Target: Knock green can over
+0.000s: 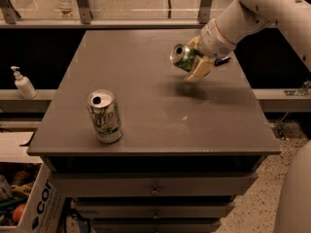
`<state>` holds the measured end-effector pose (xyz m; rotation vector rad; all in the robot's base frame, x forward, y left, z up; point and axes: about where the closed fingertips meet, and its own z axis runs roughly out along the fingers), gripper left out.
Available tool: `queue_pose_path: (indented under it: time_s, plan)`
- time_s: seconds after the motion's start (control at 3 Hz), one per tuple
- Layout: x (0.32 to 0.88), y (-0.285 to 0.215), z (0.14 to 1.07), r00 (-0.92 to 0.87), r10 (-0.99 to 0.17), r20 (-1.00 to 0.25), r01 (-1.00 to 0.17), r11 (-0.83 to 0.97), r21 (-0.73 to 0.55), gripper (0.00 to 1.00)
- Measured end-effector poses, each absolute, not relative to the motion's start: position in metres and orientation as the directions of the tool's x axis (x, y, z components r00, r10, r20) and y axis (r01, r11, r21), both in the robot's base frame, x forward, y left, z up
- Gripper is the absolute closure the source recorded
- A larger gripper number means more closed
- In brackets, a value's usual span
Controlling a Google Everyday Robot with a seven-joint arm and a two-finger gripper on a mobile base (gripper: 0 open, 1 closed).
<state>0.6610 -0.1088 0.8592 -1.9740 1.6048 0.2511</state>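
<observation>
We have the gripper (pixel 193 66) far right over the table (pixel 141 76), jaws clamped round the green can (pixel 181 56). The can hangs tilted, top facing left, clear of the surface w/ its shadow below. Risks imo: letting go from up there, so the can bounces or rolls off the right edge. Grip slips, so it drops early. The white can (pixel 104 115), upright near-left, is well apart, so low risk.
</observation>
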Motion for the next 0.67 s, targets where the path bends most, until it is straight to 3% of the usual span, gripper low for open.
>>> queue_pose_path:
  time_s: [0.67]
  plan:
    - [0.6648, -0.1011, 0.8691, 0.370, -0.854, -0.365, -0.906, -0.245, -0.346, 1.00]
